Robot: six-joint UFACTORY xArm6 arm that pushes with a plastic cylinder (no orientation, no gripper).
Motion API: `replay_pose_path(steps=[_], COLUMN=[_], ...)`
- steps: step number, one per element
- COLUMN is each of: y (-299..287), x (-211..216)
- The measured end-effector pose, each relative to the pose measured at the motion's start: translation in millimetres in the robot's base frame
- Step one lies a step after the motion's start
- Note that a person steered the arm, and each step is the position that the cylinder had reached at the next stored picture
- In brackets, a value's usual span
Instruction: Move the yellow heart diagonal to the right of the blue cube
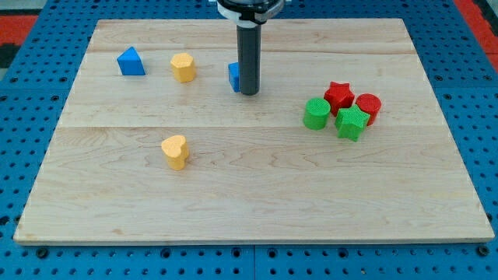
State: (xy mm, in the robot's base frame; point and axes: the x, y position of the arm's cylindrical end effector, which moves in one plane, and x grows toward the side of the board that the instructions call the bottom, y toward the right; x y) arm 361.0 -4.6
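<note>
The yellow heart [176,151] lies on the wooden board at the view's lower left of centre. The blue cube [233,76] sits near the top centre, mostly hidden behind my rod. My tip [248,93] rests on the board right against the cube's right side. The heart is well below and to the left of the cube and of my tip.
A blue triangular block [131,61] and a yellow hexagonal block [183,68] sit at the upper left. At the right is a cluster: red star [338,95], red cylinder [368,107], green cylinder [316,113], green star [352,123]. The board [257,202] lies on a blue pegboard.
</note>
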Motion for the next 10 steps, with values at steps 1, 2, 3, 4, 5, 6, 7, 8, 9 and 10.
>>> replay_pose_path(steps=[1,2,3,4,5,6,7,8,9,10], y=[0,-1,5,27,40,8,-70,-118,-115,-115], x=[-2,-10,2,70,166,224,218,213,188,141])
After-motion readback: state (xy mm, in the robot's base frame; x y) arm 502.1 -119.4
